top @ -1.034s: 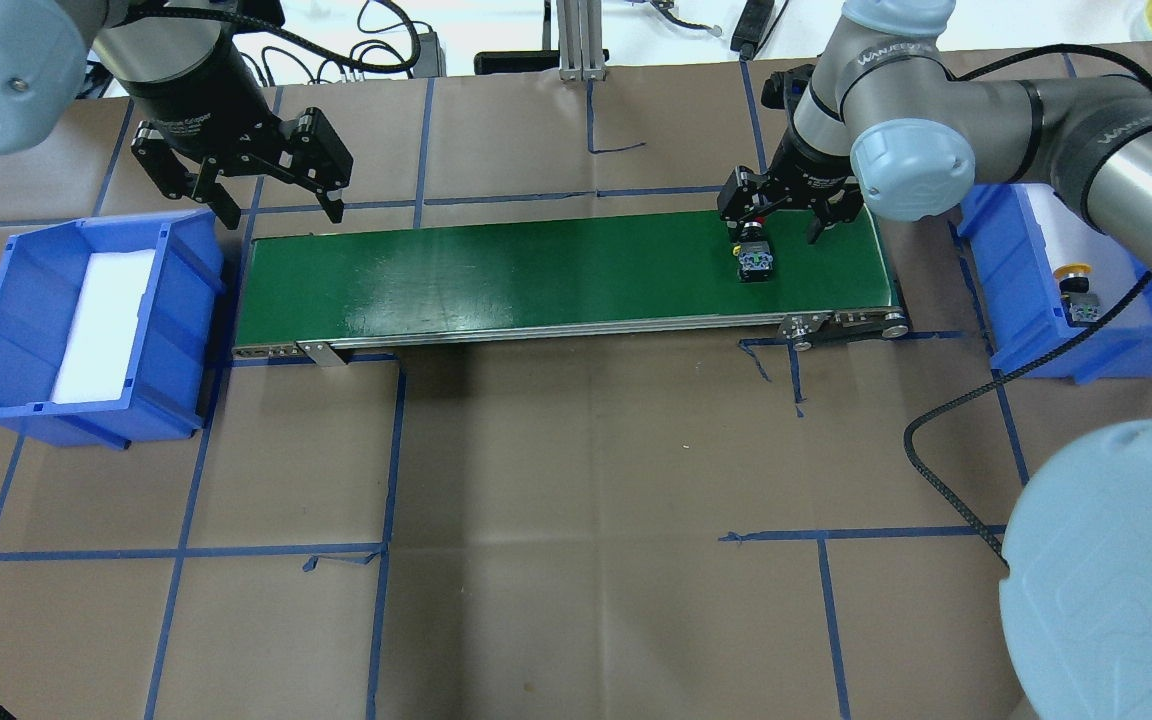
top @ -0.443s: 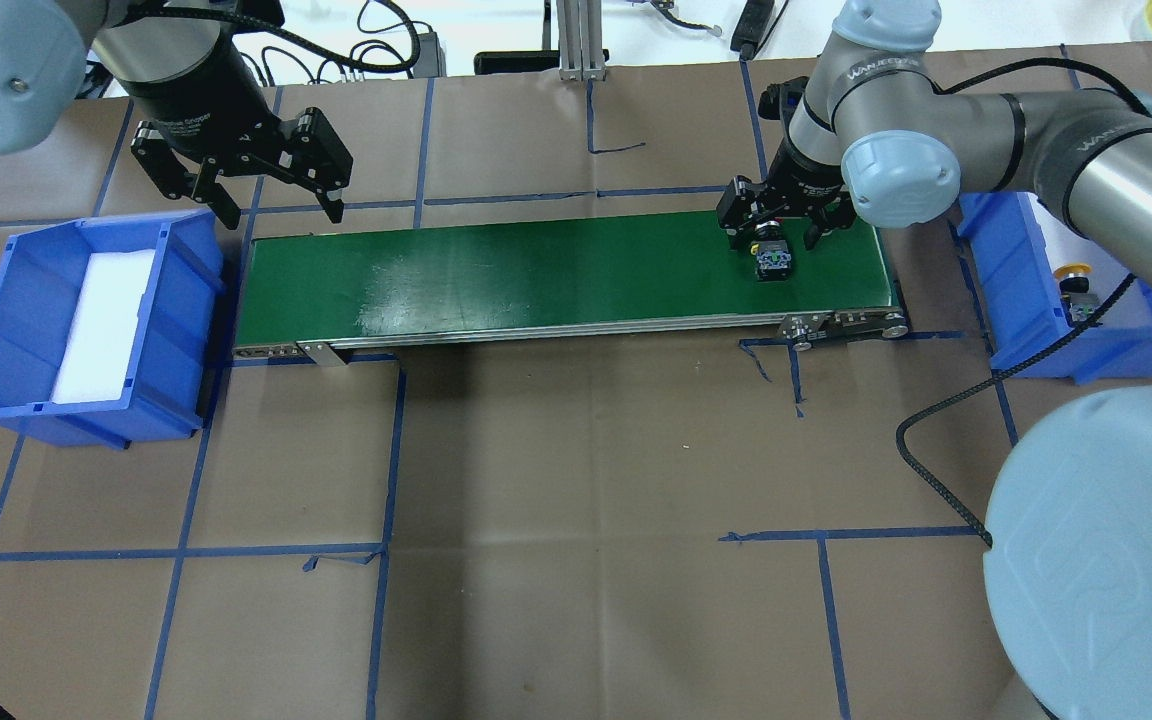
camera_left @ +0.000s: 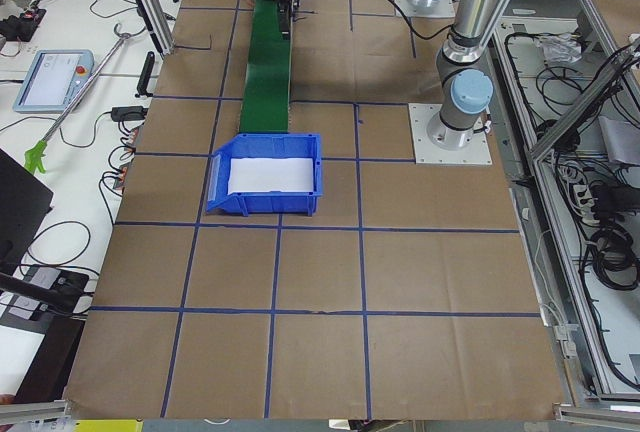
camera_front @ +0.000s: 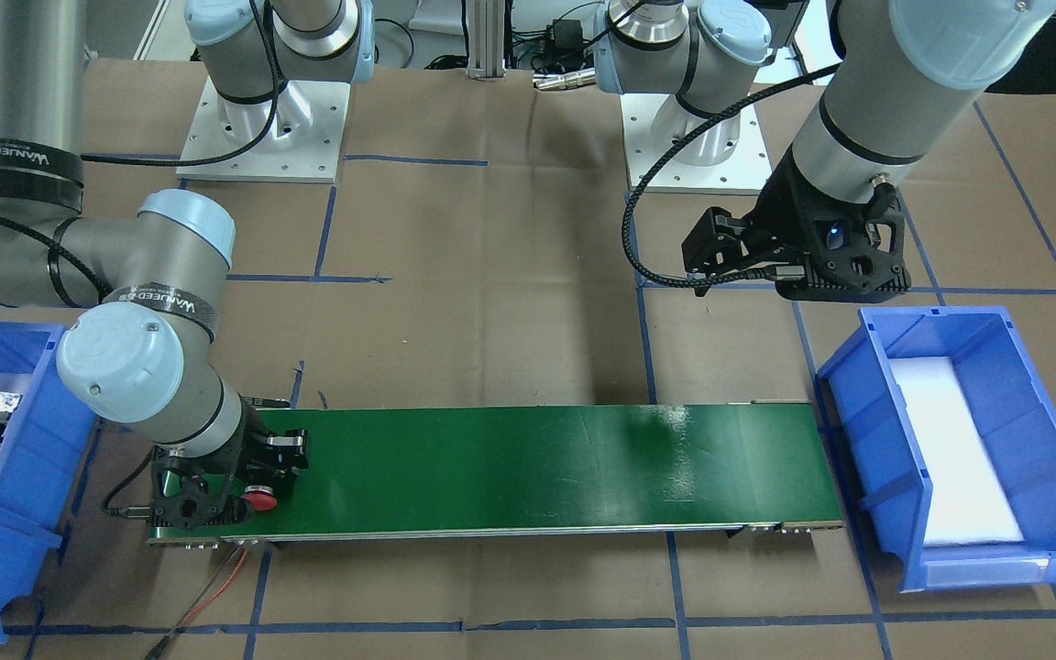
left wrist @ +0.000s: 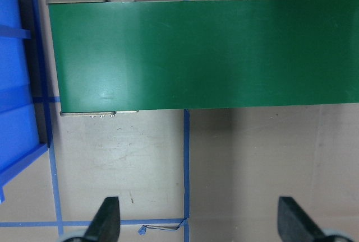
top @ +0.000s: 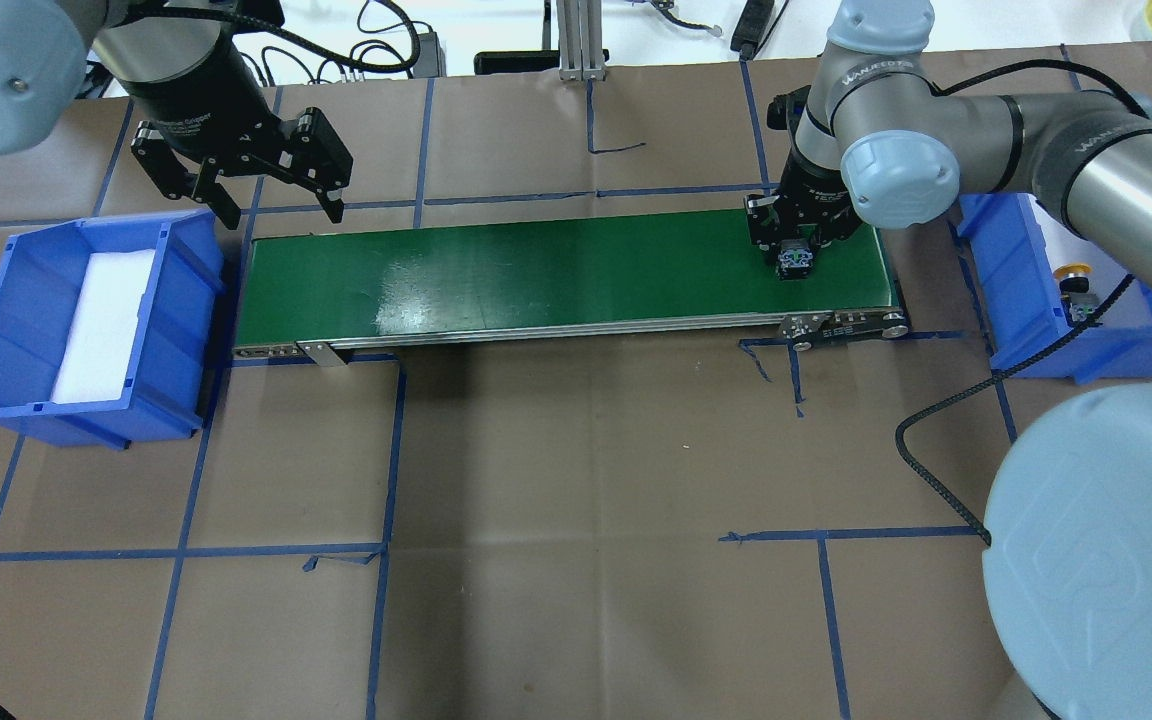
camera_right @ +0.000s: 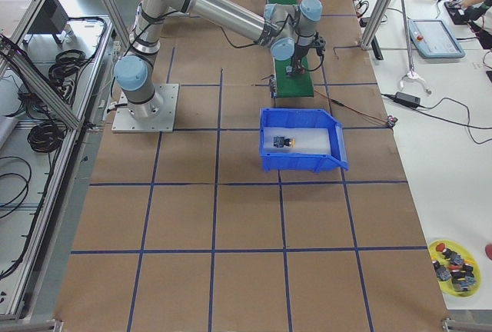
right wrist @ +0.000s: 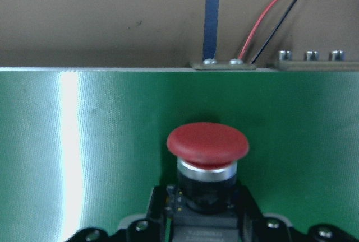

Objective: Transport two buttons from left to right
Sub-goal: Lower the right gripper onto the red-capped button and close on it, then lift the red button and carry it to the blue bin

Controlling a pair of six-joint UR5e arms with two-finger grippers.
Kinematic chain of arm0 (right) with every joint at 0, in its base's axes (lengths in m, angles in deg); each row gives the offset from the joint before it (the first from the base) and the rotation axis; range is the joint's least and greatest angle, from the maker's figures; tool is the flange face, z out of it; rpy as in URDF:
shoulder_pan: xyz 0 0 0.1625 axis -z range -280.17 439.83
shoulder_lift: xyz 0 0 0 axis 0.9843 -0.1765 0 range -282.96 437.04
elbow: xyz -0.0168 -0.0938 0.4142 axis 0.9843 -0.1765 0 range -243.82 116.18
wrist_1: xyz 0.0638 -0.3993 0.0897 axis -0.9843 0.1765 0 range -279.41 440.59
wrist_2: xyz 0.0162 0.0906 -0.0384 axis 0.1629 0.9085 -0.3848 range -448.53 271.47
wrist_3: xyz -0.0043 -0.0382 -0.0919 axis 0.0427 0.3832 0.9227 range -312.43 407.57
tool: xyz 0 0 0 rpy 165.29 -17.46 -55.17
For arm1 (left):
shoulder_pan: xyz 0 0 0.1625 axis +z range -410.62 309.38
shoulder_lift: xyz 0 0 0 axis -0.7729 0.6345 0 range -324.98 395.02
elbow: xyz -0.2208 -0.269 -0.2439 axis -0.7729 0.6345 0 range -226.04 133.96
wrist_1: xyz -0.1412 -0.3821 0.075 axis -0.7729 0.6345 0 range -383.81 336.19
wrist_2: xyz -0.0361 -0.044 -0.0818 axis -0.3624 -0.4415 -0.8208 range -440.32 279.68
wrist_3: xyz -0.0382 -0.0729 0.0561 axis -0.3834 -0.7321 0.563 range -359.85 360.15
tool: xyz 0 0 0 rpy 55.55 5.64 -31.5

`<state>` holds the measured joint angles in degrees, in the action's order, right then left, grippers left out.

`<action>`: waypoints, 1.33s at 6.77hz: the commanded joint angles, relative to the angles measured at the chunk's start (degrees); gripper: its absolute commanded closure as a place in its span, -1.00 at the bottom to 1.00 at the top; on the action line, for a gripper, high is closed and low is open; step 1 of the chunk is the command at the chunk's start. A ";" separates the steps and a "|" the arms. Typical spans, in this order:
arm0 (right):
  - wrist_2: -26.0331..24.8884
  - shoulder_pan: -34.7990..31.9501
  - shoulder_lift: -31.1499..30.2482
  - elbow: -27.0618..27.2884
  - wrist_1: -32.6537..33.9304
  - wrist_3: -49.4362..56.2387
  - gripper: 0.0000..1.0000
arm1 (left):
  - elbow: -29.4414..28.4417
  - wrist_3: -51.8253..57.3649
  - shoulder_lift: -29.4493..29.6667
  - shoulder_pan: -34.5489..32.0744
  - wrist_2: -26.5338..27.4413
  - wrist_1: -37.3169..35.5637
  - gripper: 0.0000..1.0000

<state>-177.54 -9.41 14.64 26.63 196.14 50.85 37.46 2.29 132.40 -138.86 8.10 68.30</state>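
The right gripper [top: 796, 243] is closing on the red-capped button [right wrist: 207, 141] on the green belt [top: 556, 270]'s right end; its black body is mostly hidden. The left gripper [top: 281, 210] hangs open. The yellow-capped button [top: 1076, 275] lies in the right bin [top: 1011, 300].

The red-capped button [right wrist: 207, 141] lies on its side at the right end of the green conveyor belt [top: 536, 270], its black body and grey-green terminal block between the right gripper [top: 798, 232]'s jaws. The yellow-capped button [top: 1074, 271] lies on the white foam in the right blue bin [top: 1006, 290].
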 commanded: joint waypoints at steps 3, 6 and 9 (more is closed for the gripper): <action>-3.02 2.22 -1.23 -13.07 -14.79 8.12 0.90 | 0.00 -0.03 0.00 0.00 0.00 0.00 -1.00; -3.37 14.32 -2.99 -21.08 -21.86 19.52 0.89 | 0.00 -0.03 0.00 0.00 0.00 -0.09 -1.00; -1.18 24.81 -1.15 -21.37 -20.38 29.12 0.89 | 0.00 -0.12 0.00 0.00 0.00 -0.09 -1.00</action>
<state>-179.60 12.49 12.67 5.35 174.90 76.28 37.46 2.20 132.40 -138.86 8.10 68.21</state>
